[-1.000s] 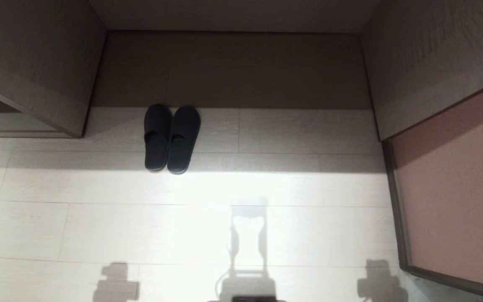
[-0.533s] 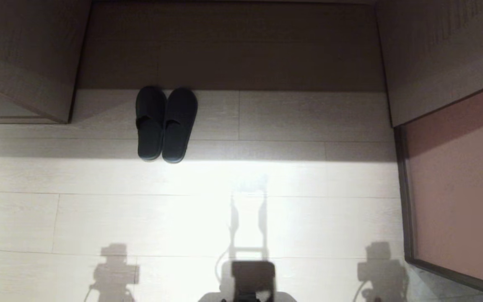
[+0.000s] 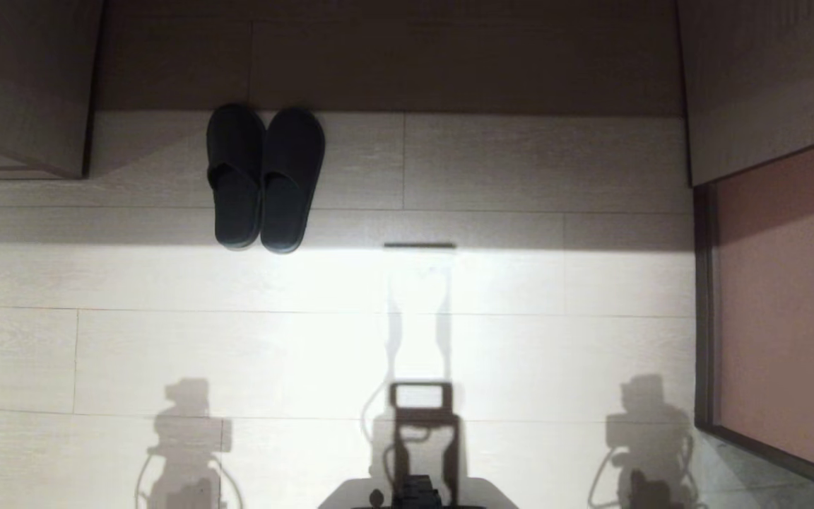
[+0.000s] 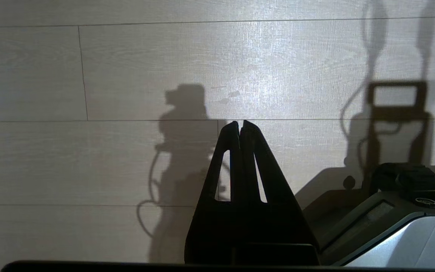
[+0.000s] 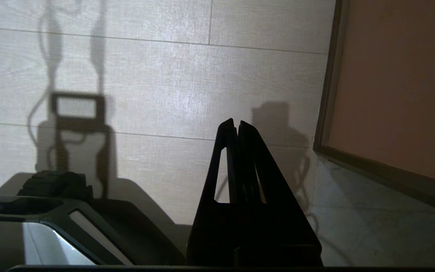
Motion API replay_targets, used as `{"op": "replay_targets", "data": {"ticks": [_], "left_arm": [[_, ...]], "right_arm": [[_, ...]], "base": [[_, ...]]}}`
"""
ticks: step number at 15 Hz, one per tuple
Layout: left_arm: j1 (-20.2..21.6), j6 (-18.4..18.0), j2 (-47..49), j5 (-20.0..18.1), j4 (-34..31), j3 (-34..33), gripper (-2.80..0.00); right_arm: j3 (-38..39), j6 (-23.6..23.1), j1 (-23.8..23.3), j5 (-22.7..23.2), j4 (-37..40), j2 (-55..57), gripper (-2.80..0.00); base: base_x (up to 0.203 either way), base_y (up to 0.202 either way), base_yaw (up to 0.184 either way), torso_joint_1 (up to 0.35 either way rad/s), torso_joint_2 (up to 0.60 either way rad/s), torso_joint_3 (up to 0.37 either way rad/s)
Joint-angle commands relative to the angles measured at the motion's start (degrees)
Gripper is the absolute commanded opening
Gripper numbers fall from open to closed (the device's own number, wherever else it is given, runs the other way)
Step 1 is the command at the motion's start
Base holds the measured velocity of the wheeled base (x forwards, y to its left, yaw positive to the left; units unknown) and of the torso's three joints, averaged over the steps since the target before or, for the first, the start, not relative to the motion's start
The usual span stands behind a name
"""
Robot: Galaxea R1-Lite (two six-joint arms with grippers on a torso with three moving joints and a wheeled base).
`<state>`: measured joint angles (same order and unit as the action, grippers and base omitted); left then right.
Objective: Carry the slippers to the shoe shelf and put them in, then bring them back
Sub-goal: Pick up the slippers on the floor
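The slippers (image 3: 264,178), a dark pair, lie side by side on the pale floor, toes toward the shaded recess at the back. The shoe shelf shows only as a corner at the far left: its wood-grain side board (image 3: 18,85) above a strip of pale base. Neither gripper is in the head view; only their shadows fall on the floor. In the left wrist view my left gripper (image 4: 239,124) hangs over bare floorboards, shut and holding nothing. My right gripper (image 5: 236,122) hangs the same way, shut and holding nothing, beside a dark door frame.
A taller shaded recess (image 3: 393,63) opens behind the slippers. A wood-grain panel (image 3: 760,85) and a pinkish panel in a dark frame (image 3: 788,318) close off the right side. My own base (image 3: 417,495) sits at the near edge. The pale floor (image 3: 237,339) lies between.
The whole head view has tipped downward: slippers and furniture slid toward the top of the picture and my base came into view. The slippers themselves have not moved.
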<state>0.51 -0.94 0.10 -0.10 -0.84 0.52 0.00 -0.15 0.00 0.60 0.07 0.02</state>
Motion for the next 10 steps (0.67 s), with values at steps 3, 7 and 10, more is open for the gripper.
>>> {"op": "replay_targets", "data": {"ticks": [3,7,10], "left_arm": [[0.0,0.0,0.1,0.0,0.0,0.0,-2.80],[0.0,0.0,0.1,0.0,0.0,0.0,-2.80],[0.0,0.0,0.0,0.0,0.0,0.0,-2.80]], "right_arm": [[0.0,0.0,0.0,0.1,0.0,-0.1,-2.80],[0.0,0.0,0.0,0.0,0.0,-0.1,-2.80],[0.0,0.0,0.0,0.1,0.0,-0.1,-2.80]], "base": [[0.000,0.000,0.000,0.002,0.00,-0.201],[0.000,0.000,0.000,0.003,0.00,-0.196],[0.000,0.000,0.000,0.001,0.00,-0.197]]}}
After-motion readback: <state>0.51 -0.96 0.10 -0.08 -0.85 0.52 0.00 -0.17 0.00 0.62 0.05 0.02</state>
